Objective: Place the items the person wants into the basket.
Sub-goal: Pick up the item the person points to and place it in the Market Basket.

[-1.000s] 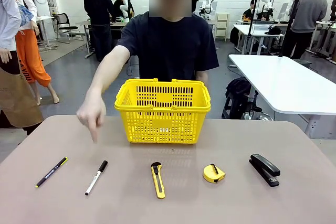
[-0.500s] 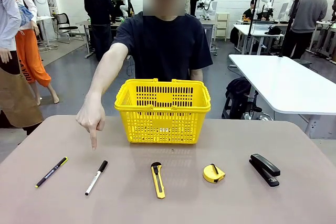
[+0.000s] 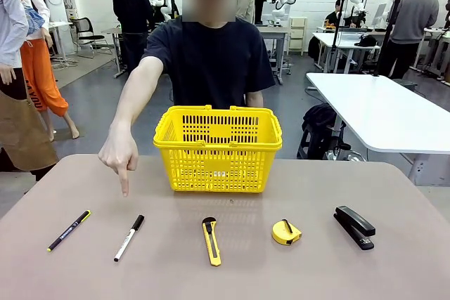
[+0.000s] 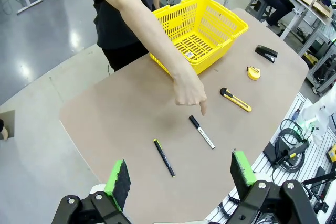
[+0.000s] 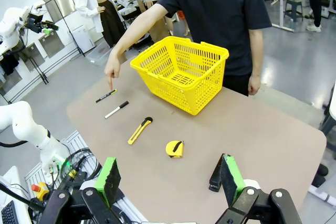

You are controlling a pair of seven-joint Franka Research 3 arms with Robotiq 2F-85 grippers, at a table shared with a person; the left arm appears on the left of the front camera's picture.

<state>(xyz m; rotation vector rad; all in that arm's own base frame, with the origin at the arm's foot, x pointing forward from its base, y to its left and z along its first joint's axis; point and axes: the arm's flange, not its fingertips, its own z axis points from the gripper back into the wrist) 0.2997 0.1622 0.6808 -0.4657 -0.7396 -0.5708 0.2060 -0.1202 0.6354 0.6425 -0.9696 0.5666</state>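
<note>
Left of the basket (image 3: 218,166), the marker (image 3: 129,237) was pointed at, evidently wanted; left gripper (image 4: 178,176) and right gripper (image 5: 169,179) were held open, empty.

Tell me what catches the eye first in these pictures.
The bright yellow basket stands on the table at its far side, right before the person. The person's hand points a finger downward, just beyond the white marker lying toward the robot's left.

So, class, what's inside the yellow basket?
The basket shows only its slotted floor and a small label, no tools. In the left wrist view the person's forearm covers one corner.
</note>
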